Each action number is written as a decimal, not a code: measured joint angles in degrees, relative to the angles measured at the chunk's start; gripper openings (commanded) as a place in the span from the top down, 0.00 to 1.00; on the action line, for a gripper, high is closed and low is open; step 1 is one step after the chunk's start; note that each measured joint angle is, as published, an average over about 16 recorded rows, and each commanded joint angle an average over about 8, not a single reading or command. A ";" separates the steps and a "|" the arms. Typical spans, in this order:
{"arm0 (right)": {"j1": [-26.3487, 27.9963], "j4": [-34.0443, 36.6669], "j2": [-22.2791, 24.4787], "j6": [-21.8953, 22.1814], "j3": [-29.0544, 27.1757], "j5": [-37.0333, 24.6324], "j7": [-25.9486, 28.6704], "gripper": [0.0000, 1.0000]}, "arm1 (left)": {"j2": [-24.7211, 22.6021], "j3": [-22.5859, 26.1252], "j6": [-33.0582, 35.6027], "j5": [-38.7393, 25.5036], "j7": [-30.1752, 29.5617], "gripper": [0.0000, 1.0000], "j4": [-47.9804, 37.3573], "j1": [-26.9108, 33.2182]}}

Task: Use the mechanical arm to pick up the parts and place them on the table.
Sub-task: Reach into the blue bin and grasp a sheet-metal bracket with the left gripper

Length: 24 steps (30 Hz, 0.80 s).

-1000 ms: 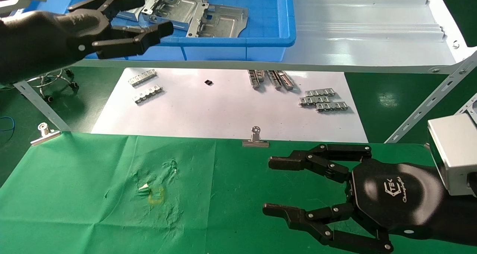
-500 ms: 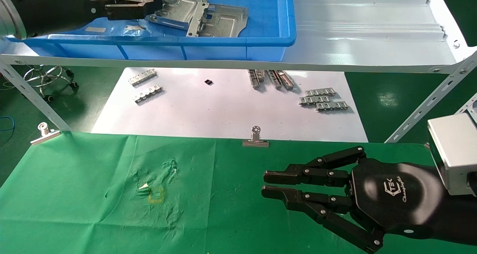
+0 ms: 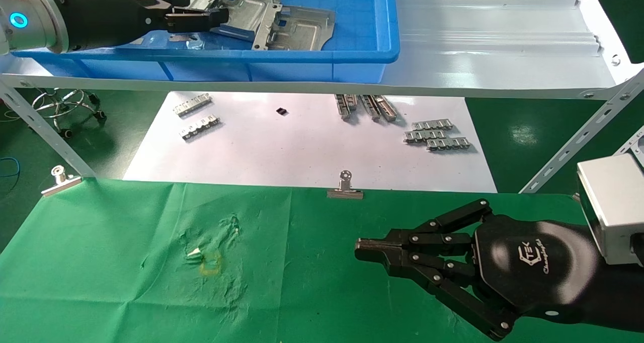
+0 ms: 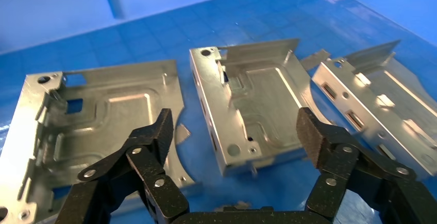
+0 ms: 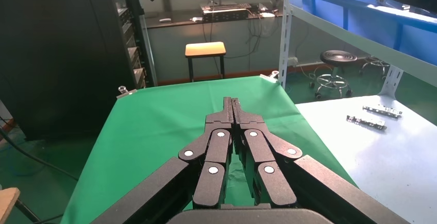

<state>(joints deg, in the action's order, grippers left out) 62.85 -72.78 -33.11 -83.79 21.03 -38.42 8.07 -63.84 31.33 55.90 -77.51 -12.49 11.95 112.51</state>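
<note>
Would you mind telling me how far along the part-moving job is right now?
Nothing is done: the green table holds no parts. In hand: the left gripper is open over the metal parts in the blue bin, gripping none. Every part remains. The right gripper is shut, empty, over the table.

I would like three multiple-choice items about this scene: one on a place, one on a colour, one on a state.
1. Where are the metal plates?
A. in the blue bin
B. on the green cloth
C. on the white sheet

2. What colour is the cloth on the table?
A. red
B. green
C. grey

3. How are the fingers of the left gripper?
A. shut on a plate
B. shut on nothing
C. open above the plates

Answers:
1 A: the plates lie on the bin's blue floor.
2 B: the head view shows it bright green.
3 C: the left wrist view shows its fingers spread, holding nothing, while the right gripper hangs shut over the cloth.
</note>
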 measured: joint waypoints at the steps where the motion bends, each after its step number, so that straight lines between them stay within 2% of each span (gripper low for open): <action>1: 0.00 0.00 0.00 0.00 0.00 0.00 0.00 1.00 | -0.33 0.04 -0.22 -0.07 0.38 1.00 -0.72 0.22; 12: 0.00 0.00 0.00 0.00 0.01 0.01 0.00 1.00 | -2.75 0.18 -2.09 -0.46 4.21 1.00 -6.24 1.69; 24: 0.00 0.00 0.01 0.01 0.02 0.01 -0.01 1.00 | -3.67 -0.32 -2.25 0.20 7.28 1.00 -8.62 2.76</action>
<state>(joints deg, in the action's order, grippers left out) 62.85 -72.78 -33.11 -83.78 21.04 -38.41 8.06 -67.51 31.01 53.65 -77.31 -5.21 3.34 115.27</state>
